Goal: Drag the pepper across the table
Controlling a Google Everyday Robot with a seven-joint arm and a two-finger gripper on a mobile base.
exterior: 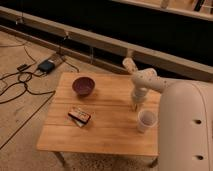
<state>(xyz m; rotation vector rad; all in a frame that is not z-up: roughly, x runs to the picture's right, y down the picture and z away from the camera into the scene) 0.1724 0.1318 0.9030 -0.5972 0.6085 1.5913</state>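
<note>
The table [107,132] is a small low one with a light wooden plank top. My white arm reaches in from the right and points straight down. My gripper [134,106] is shut and sits on or just above the right part of the tabletop, close behind the white cup. The pepper is hidden; I cannot see it at the gripper or anywhere on the table.
A dark purple bowl [83,85] stands at the table's far left. A flat snack packet [79,116] lies left of centre. A white cup [146,120] stands near the right edge. My white body [186,130] fills the right side. Cables and a dark box [46,65] lie on the floor at left.
</note>
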